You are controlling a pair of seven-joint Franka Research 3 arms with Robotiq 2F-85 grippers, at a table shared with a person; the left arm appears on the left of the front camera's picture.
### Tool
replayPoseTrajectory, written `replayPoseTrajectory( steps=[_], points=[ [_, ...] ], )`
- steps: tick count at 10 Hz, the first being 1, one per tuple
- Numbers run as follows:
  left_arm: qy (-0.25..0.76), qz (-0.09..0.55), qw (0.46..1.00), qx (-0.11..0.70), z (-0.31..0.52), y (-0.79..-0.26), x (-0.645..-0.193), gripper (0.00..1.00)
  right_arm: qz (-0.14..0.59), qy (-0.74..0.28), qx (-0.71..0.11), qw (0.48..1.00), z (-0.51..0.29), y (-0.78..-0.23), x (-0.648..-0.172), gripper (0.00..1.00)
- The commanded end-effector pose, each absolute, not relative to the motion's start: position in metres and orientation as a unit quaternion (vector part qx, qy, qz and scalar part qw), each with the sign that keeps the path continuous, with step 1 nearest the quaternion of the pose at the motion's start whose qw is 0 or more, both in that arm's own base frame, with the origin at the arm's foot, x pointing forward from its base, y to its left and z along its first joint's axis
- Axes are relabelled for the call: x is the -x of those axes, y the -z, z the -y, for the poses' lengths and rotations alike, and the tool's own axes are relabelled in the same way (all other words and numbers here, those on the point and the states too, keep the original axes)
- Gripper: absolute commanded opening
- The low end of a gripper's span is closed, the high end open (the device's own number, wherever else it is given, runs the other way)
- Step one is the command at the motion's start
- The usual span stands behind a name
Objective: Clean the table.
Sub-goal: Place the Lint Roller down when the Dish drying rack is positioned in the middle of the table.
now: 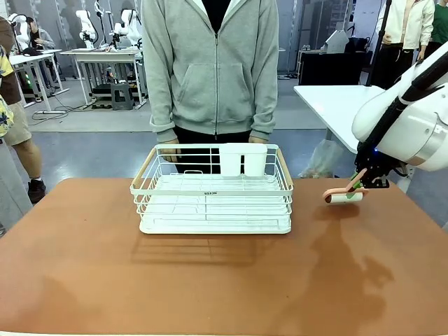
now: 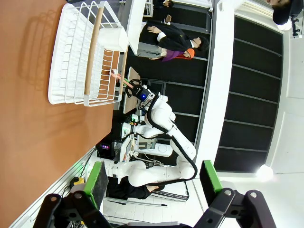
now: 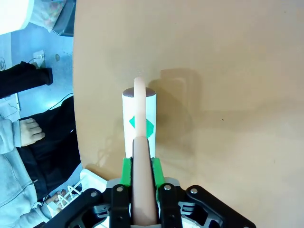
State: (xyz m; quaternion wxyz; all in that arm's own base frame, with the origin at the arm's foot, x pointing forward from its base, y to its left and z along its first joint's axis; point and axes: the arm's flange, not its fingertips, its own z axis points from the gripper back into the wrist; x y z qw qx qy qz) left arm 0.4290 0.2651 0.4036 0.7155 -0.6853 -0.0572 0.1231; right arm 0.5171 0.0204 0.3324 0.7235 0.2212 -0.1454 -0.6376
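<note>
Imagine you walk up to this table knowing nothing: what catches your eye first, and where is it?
First, the white wire rack in the middle of the reddish-brown table, with a person in a grey hoodie right behind it. Next, at the table's far right edge, the right claw is shut on the pink handle of a lint roller, its white roll resting on the tabletop.

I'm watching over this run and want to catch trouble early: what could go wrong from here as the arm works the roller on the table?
The lint roller sits close to the far edge of the table, so a stroke outward might run it off the top. The right pincer grips only the thin pink handle; pressing down might twist it in the pads. A sweep towards the white wire rack could knock it towards the person's hands behind it.
</note>
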Motion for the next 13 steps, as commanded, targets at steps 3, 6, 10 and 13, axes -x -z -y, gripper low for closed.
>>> replayPoseTrajectory(
  steps=[3, 6, 10, 13],
  points=[
    [-0.117, 0.056, 0.718, 0.684, -0.266, -0.405, -0.424, 1.0, 0.151, 0.646, -0.231, 0.712, -0.022, -0.321, -0.518, 0.21],
    [-0.117, 0.056, 0.718, 0.684, -0.266, -0.405, -0.424, 1.0, 0.153, 0.643, -0.219, 0.718, -0.026, -0.325, -0.512, 0.72],
    [-0.117, 0.056, 0.718, 0.684, -0.266, -0.405, -0.424, 1.0, 0.126, 0.645, -0.183, 0.731, -0.033, -0.338, -0.487, 1.0],
    [-0.117, 0.056, 0.718, 0.684, -0.266, -0.405, -0.424, 1.0, 0.122, 0.645, -0.161, 0.737, -0.037, -0.36, -0.47, 1.0]
  ],
)
